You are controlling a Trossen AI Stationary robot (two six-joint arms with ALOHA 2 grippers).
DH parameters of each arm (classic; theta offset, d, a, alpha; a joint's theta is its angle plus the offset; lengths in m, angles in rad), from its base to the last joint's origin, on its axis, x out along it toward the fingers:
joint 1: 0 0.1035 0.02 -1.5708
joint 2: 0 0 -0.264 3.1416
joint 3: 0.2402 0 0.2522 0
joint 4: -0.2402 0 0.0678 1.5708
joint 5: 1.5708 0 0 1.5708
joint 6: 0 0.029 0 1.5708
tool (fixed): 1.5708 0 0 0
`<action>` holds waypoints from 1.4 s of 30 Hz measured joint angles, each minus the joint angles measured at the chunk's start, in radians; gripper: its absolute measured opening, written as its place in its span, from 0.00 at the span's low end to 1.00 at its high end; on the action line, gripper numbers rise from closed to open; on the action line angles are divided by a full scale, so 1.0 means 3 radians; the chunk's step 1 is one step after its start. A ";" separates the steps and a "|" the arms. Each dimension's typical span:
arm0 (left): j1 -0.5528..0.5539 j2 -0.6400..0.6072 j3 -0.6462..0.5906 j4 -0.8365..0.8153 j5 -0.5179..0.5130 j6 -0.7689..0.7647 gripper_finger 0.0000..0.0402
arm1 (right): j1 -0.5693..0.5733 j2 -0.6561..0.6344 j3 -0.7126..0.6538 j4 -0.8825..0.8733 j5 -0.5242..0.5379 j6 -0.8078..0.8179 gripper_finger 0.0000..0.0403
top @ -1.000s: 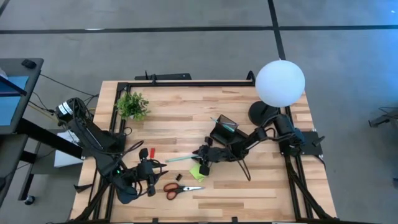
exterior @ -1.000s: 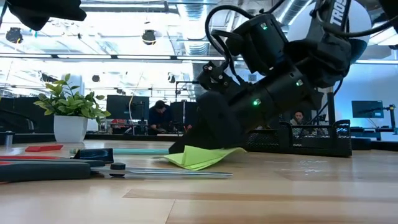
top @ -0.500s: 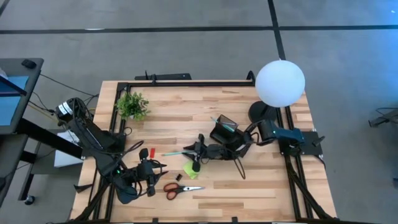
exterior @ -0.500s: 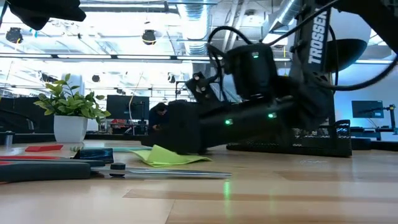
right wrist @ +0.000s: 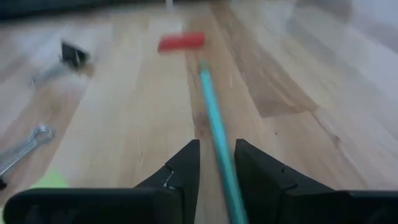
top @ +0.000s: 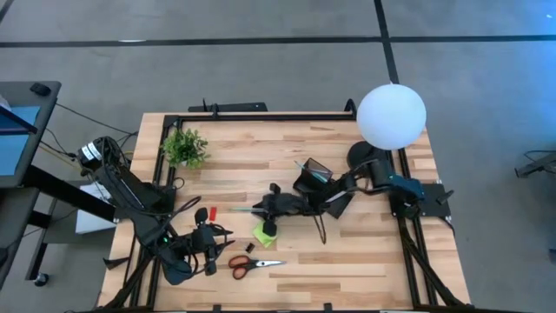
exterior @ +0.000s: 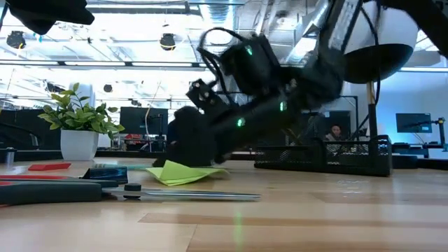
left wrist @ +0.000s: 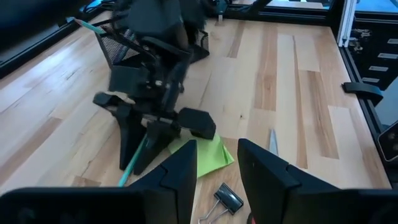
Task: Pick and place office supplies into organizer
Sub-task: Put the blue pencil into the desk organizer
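My right gripper (top: pixel 258 209) reaches low over the table's middle, slanting down toward the left edge. It is open, and a thin teal pen (right wrist: pixel 211 118) lies on the wood between its fingers. A lime-green sticky-note pad (top: pixel 263 233) lies flat just on the near side of that gripper, partly under its body. Red-handled scissors (top: pixel 254 263), a small red block (top: pixel 211 212) and a black clip (left wrist: pixel 227 199) also lie on the table. The black organizer (top: pixel 313 178) stands behind the right arm. My left gripper (left wrist: pixel 217 168) hovers open and empty at the near left. My right gripper has one finger on each side of the teal pen's shaft (right wrist: pixel 219 152), coming at it slanting down from the table's right, with the fingers running along the pen. The pen lies flat on the table. Whether a finger touches it, I cannot tell.
A small potted plant (top: pixel 185 148) stands at the far left. A white globe lamp (top: pixel 391 115) stands at the far right, next to the right arm's base. Bare wood lies along the near right of the table.
My right gripper has moved toward the table's left edge and a little lower, off the sticky-note pad and onto the line of the teal pen. The pad has slid a short way to the left along the table with it.
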 joint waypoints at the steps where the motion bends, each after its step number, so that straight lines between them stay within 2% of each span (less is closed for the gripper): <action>1: 0.0000 0.0000 0.0001 -0.0001 0.0005 0.0000 0.28 | -0.0005 -0.0072 0.0012 -0.0225 0.0003 -0.0001 0.25; 4: 0.0000 -0.0001 0.0001 0.0006 0.0005 0.0014 0.28 | -0.0025 -0.0179 0.0028 -0.0432 0.0008 -0.0129 0.25; 10: 0.0000 -0.0001 0.0003 0.0014 0.0043 -0.0015 0.28 | -0.0108 -0.0157 0.0024 -0.0419 -0.0120 -0.0122 0.25; 15: 0.0000 -0.0001 0.0003 0.0017 0.0050 -0.0023 0.28 | -0.0095 -0.0087 0.0027 -0.0340 -0.0078 -0.0131 0.23; 20: 0.0000 -0.0001 0.0003 0.0017 0.0049 -0.0004 0.28 | -0.0106 -0.0066 0.0029 -0.0293 -0.0058 -0.0152 0.17; 26: 0.0000 -0.0001 0.0003 0.0017 0.0049 -0.0003 0.28 | -0.0110 -0.0059 0.0031 -0.0273 0.0019 -0.0165 0.03; 31: 0.0000 -0.0001 0.0003 0.0016 0.0049 -0.0004 0.28 | -0.0078 -0.0056 0.0032 -0.0269 0.0077 -0.0118 0.04; 38: 0.0000 -0.0001 0.0003 0.0015 0.0049 -0.0004 0.28 | -0.0026 0.0028 0.0003 0.0374 0.0080 -0.0127 0.02; 42: 0.0000 -0.0001 0.0003 0.0015 0.0051 -0.0004 0.28 | -0.0026 0.0031 0.0000 0.0439 0.0133 -0.0052 0.03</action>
